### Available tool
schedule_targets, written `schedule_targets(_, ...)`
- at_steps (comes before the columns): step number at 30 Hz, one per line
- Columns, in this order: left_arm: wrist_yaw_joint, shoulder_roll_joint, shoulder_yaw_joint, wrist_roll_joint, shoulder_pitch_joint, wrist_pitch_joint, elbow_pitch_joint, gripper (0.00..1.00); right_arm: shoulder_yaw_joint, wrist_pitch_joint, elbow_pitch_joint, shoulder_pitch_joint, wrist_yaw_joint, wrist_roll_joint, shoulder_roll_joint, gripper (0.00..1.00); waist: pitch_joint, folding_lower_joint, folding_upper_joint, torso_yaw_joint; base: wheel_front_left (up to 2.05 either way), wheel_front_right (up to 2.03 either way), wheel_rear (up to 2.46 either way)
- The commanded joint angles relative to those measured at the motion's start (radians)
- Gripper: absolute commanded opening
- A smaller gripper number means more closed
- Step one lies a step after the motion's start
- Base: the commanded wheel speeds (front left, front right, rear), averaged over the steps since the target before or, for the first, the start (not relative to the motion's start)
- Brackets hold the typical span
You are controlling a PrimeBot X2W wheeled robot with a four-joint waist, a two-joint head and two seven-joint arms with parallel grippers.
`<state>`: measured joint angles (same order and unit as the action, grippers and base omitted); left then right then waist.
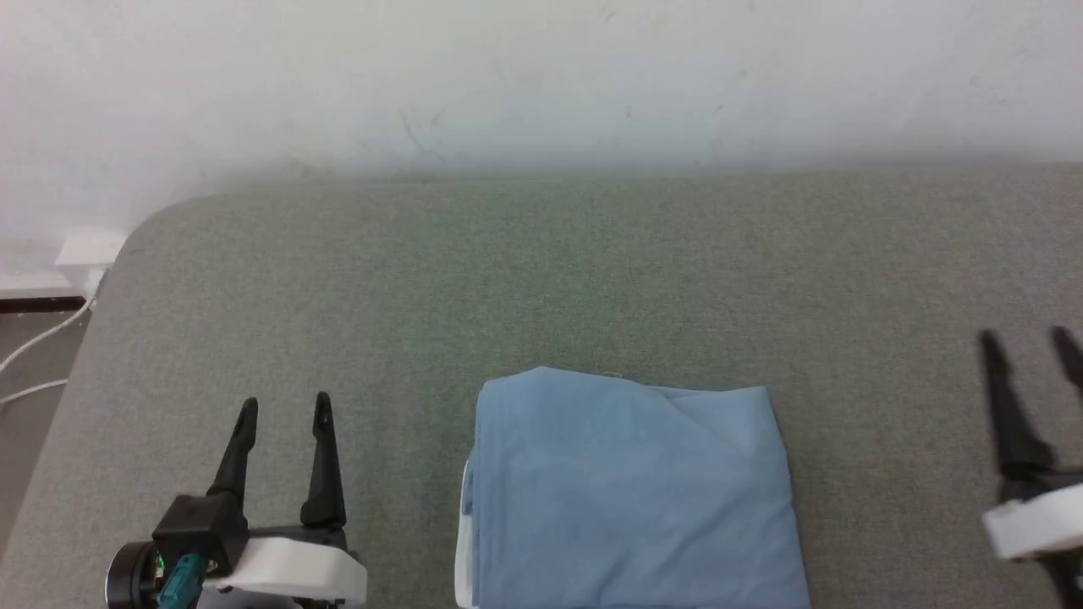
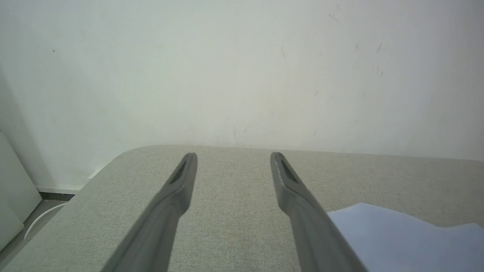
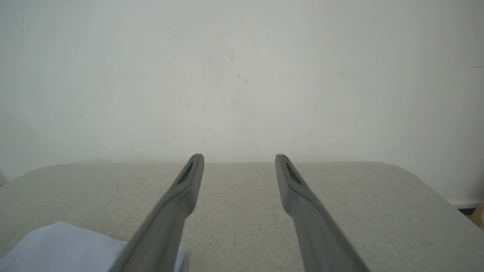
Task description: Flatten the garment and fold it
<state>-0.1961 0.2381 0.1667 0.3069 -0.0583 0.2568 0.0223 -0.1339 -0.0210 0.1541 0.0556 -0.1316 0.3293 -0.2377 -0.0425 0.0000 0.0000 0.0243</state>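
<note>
Head view: shirt (image 1: 630,499) lies folded in a block, near middle of grey cushion (image 1: 592,271), so folding looks finished; left gripper (image 1: 285,406) and right gripper (image 1: 1024,338) flank it, well clear, fingers apart, empty | Left wrist view: 2 fingers spread over bare cushion, shirt near right | Right wrist view: 2 fingers spread, shirt near left

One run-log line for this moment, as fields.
garment: folded, on grey padded surface | left gripper: jaws open, empty, left of garment | right gripper: jaws open, empty, right of garment
</note>
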Motion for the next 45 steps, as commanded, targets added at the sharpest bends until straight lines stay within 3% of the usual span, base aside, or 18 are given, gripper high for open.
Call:
schedule_targets(1,-0.008,-0.003,-0.005,0.002,-0.002,0.005,0.006,1.00,-0.043,0.015,0.008,0.016,0.001,0.030,0.008,1.00,-0.008,0.0000,0.0000,-0.005,0.00,0.00,0.00)
schedule_targets(5,-0.012,-0.010,-0.008,0.005,0.003,0.005,0.009,1.00,-0.182,0.139,-0.050,0.048,0.001,0.148,0.009,1.00,-0.019,0.0000,0.0000,-0.020,0.00,0.00,0.00)
schedule_targets(8,-0.009,-0.018,-0.008,0.006,0.009,0.005,0.008,1.00,-0.231,0.272,-0.120,0.064,0.001,0.268,0.000,1.00,-0.024,0.0000,0.0000,-0.038,0.00,0.00,0.00)
schedule_targets(11,-0.004,-0.026,-0.008,0.006,0.011,0.005,0.005,1.00,-0.250,0.427,-0.197,0.070,0.001,0.393,0.002,1.00,-0.024,0.0000,0.0000,-0.054,0.00,0.00,0.00)
schedule_targets(17,0.006,-0.039,-0.006,0.002,0.013,0.005,-0.005,1.00,-0.194,0.720,-0.317,0.043,0.001,0.632,0.072,1.00,-0.020,0.0000,0.0000,-0.083,0.00,0.00,0.00)
schedule_targets(22,0.015,-0.047,-0.005,-0.002,0.023,0.005,-0.015,1.00,-0.118,0.790,-0.364,-0.021,0.001,0.715,0.129,1.00,-0.024,0.0000,0.0000,-0.098,0.00,0.00,0.00)
schedule_targets(29,0.022,-0.051,0.000,-0.012,0.034,0.005,-0.027,1.00,-0.011,0.775,-0.450,-0.103,0.001,0.725,0.137,1.00,-0.029,0.0000,0.0000,-0.112,0.00,0.00,0.00)
schedule_targets(30,0.021,-0.049,0.002,-0.015,0.036,0.005,-0.034,1.00,0.011,0.774,-0.466,-0.113,0.001,0.719,0.133,0.58,-0.030,0.0000,0.0000,-0.115,0.00,0.00,0.00)
schedule_targets(31,0.021,-0.048,0.004,-0.017,0.038,0.005,-0.038,1.00,0.032,0.771,-0.477,-0.122,0.001,0.719,0.132,0.08,-0.031,0.0000,0.0000,-0.116,0.00,0.00,0.00)
schedule_targets(32,0.021,-0.049,0.004,-0.017,0.041,0.005,-0.039,1.00,0.047,0.769,-0.487,-0.131,0.001,0.726,0.133,0.00,-0.032,0.0000,0.0000,-0.118,0.00,0.00,0.00)
schedule_targets(38,0.020,-0.050,-0.002,-0.016,0.039,0.005,-0.044,1.00,0.170,0.685,-0.453,-0.163,0.001,0.660,0.060,0.00,-0.025,0.0000,0.0000,-0.116,0.00,0.00,0.00)
schedule_targets(45,0.005,-0.035,-0.004,-0.033,0.027,0.005,-0.052,1.00,0.357,0.562,-0.358,-0.174,0.001,0.299,-0.140,0.00,-0.001,0.0000,0.0000,-0.072,0.00,0.00,0.00)
